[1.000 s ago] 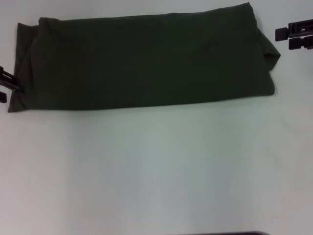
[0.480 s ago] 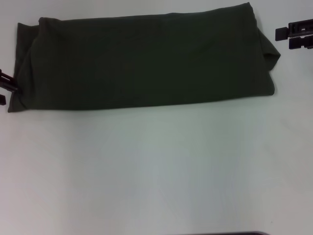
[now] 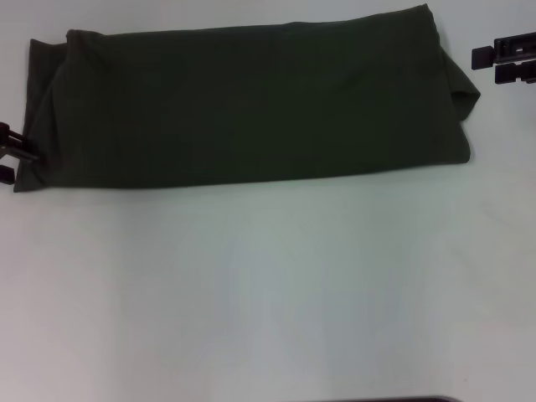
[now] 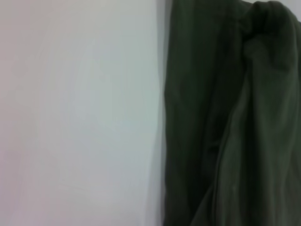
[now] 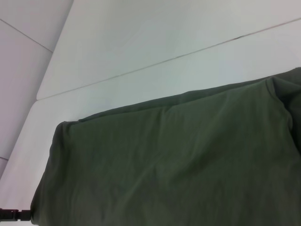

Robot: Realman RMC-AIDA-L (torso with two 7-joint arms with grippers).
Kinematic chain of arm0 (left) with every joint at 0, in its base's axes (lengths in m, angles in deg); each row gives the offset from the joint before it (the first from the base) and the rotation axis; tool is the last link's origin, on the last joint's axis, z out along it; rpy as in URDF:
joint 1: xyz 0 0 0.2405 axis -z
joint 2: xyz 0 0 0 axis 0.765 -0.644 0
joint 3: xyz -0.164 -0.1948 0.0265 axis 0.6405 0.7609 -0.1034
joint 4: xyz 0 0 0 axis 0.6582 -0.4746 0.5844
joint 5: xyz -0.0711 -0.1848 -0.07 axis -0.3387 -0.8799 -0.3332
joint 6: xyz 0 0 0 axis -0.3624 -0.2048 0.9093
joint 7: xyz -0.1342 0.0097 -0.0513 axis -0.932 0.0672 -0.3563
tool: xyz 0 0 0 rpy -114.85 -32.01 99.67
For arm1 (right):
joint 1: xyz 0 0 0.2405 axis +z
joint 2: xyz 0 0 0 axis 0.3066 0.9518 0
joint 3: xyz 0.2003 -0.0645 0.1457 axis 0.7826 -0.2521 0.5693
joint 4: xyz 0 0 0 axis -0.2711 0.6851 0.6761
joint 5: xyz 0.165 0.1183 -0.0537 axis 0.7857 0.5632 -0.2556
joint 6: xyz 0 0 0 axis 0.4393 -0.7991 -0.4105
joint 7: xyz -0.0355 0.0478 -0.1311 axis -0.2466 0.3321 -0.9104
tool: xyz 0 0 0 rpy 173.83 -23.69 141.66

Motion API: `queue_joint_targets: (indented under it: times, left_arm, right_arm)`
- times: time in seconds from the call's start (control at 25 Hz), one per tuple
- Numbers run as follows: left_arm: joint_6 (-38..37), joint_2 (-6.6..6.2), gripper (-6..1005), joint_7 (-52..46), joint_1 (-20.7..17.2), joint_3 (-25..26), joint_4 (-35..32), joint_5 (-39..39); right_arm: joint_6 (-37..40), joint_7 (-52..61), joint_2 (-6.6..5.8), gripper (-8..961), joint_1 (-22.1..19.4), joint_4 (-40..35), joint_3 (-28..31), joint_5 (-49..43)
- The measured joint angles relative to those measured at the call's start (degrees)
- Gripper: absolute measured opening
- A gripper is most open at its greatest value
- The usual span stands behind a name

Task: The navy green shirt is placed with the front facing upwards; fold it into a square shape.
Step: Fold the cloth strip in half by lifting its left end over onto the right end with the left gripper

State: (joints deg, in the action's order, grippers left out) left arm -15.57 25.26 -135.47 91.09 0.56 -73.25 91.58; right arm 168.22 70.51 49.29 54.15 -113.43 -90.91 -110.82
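Since a second ago the left gripper (image 3: 8, 155) has shifted only slightly at the shirt's near left corner, dipping a little and staying lower; the cloth and the other arm have not stirred.

Nearest the robot lies bare white table (image 3: 268, 293). Beyond it the navy green shirt (image 3: 251, 105) lies folded into a long flat band running left to right, plain side up, no lettering showing. Its left end sits right against the left gripper's fingers (image 3: 17, 149), which touch the cloth edge there; whether they pinch it or stand spread cannot be told. In the left wrist view the shirt (image 4: 225, 122) shows bunched folds beside bare table (image 4: 80, 113).

Farther off, the right gripper (image 3: 507, 60) hovers just beyond the shirt's far right corner, apart from the cloth; its fingers are open. Its wrist view shows the shirt (image 5: 178, 165) from that end.
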Motion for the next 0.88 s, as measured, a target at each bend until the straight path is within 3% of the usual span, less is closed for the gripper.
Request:
queue_joint_targets:
  times: [0.24, 0.44, 0.88]
  left_arm:
    - [-0.17, 0.09, 560, 0.43, 0.05, 0.21, -0.24, -0.13]
    - [-0.63, -0.09, 805, 0.02, 0.02, 0.47, -1.09, -0.16]
    - [-0.44, 0.3, 839, -0.07, 0.12, 0.62, -0.54, -0.24]
  right_arm:
    - [0.02, -0.09, 0.0, 779, 0.0, 0.0, 0.0, 0.0]
    - [0.04, -0.01, 0.0, 779, 0.0, 0.0, 0.0, 0.0]
    - [0.04, 0.06, -0.07, 778, 0.0, 0.0, 0.0, 0.0]
